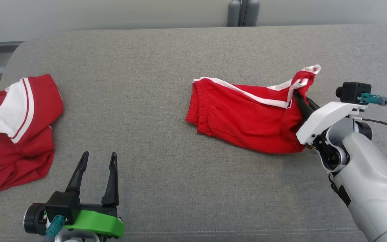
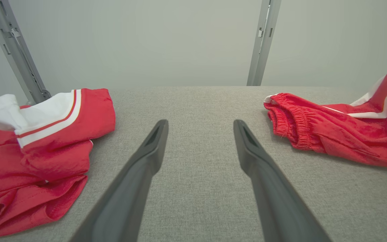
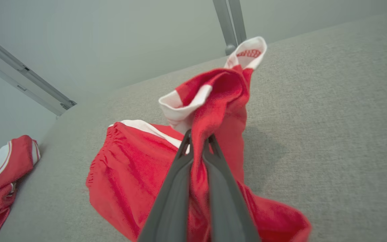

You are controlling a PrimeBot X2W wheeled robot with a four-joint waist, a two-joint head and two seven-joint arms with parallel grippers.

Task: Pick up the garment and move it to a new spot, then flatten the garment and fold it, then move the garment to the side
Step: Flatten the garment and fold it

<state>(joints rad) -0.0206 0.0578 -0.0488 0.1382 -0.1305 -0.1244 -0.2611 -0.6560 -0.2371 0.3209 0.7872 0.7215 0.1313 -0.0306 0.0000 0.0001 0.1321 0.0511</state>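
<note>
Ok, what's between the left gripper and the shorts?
Just bare grey cushion; the head view shows nothing lying between the open left gripper and the shorts.

You've got open bench (image 1: 153, 111) between the crumpled red shirt (image 1: 15, 134) at the left edge and the red shorts (image 1: 247, 117) right of centre; your left claw (image 1: 99, 153) points into that gap. The right arm (image 1: 364, 174) blocks the near-right corner.
</note>
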